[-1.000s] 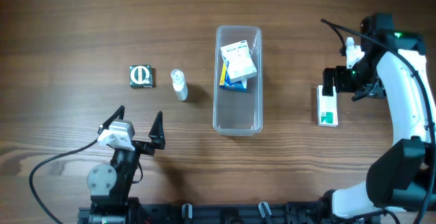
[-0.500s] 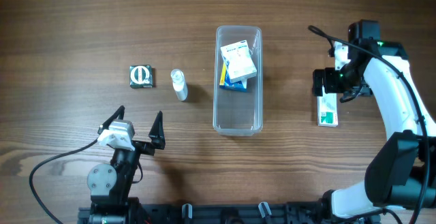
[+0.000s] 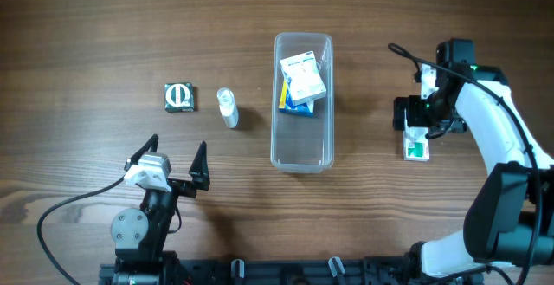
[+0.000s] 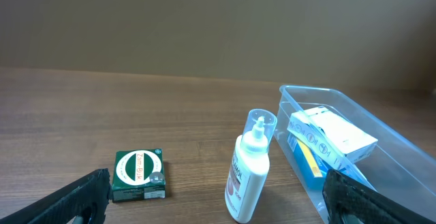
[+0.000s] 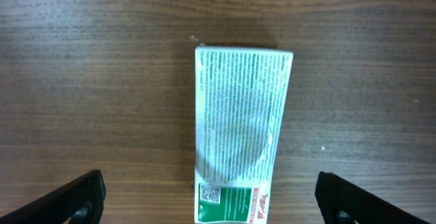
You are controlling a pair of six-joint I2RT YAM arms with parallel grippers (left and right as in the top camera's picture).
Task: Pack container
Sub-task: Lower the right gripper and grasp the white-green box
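The clear container (image 3: 303, 151) stands at mid table and holds a white box on a blue box (image 3: 302, 81); it also shows in the left wrist view (image 4: 402, 156). A white and green box (image 3: 416, 146) lies flat at the right; in the right wrist view (image 5: 242, 125) it sits between my fingers. My right gripper (image 3: 421, 112) is open above that box, apart from it. A small white bottle (image 3: 227, 107) and a dark green box (image 3: 180, 97) stand left of the container. My left gripper (image 3: 176, 165) is open and empty near the front.
The wood table (image 3: 104, 25) runs beyond all things in view. The left arm's base (image 3: 134, 229) sits at the front edge. A black cable (image 3: 407, 51) loops off the right arm.
My right gripper has moved left and slightly toward the front, coming over the white and green box. The left arm and the other objects have not moved.
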